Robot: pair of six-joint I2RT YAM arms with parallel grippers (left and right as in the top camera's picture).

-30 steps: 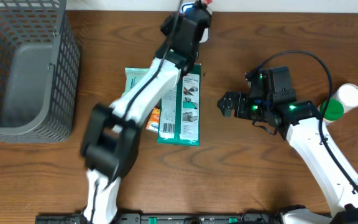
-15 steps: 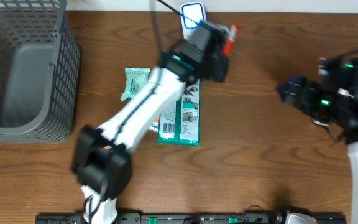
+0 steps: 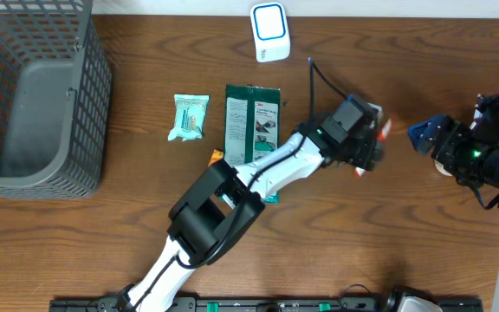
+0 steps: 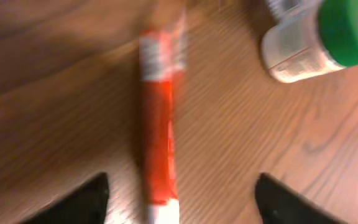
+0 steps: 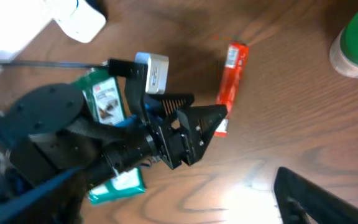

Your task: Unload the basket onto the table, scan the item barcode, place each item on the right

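The item is a red-orange tube (image 4: 159,124) with a white end, lying flat on the wood table. My left gripper (image 4: 182,208) hovers right over it, open, its dark fingers wide on either side and not touching it. From overhead the left gripper (image 3: 362,146) covers the tube's middle, and only the ends (image 3: 382,130) show. The right wrist view shows the whole tube (image 5: 232,74). A white scanner (image 3: 269,30) stands at the table's back edge. My right gripper (image 3: 424,136) is to the right of the tube, open and holding nothing.
A green-capped white bottle (image 4: 316,37) stands close to the right of the tube. A green pack (image 3: 252,117) and a small teal packet (image 3: 189,117) lie left of the left arm. A grey wire basket (image 3: 33,95) fills the far left.
My left arm swung from the scanner at the back to the right middle of the table and opened, leaving the red tube on the wood. The right arm drew back to the right.
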